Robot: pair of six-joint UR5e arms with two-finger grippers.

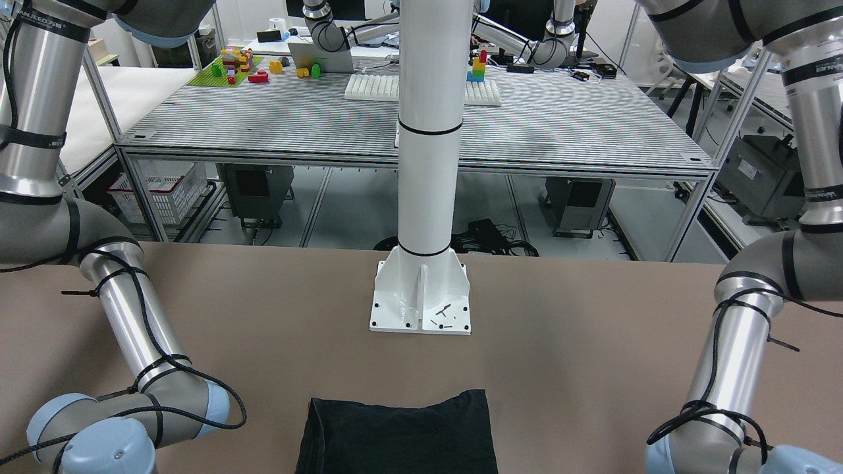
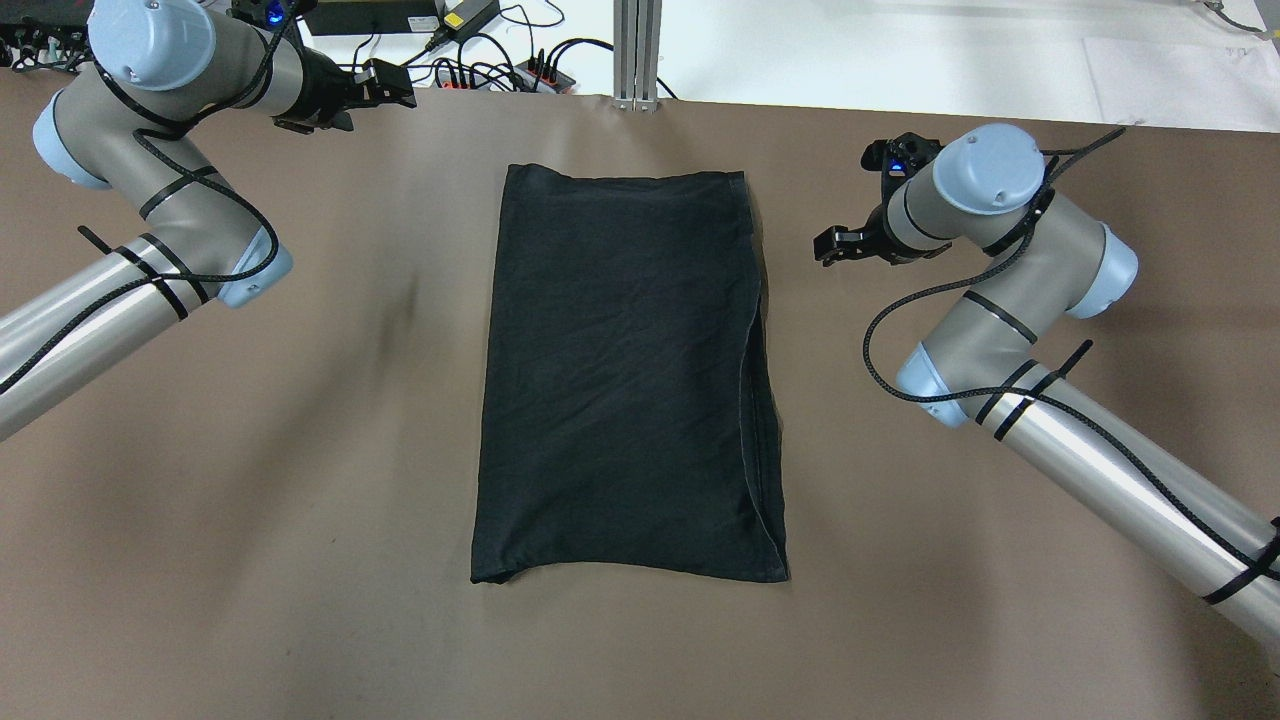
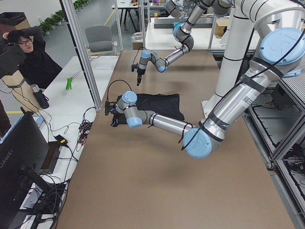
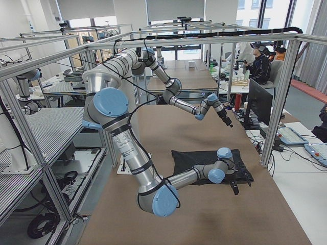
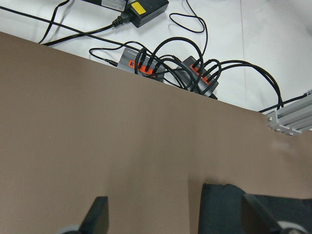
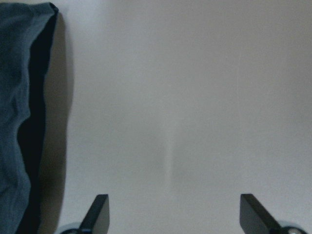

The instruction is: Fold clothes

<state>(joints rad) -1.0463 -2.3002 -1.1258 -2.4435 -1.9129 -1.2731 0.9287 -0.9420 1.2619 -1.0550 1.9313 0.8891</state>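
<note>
t-shirt point(image 2: 620, 370): narrow rectangle, lying flat for next fold
left gripper point(image 2: 390, 88): jaws apart, clear of far corner
right gripper point(image 2: 835, 245): jaws apart, beside edge

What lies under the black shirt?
The shirt lies flat on the brown table, which shows all round it. Folded layers peek out along one edge; whatever is between them is hidden.
</note>
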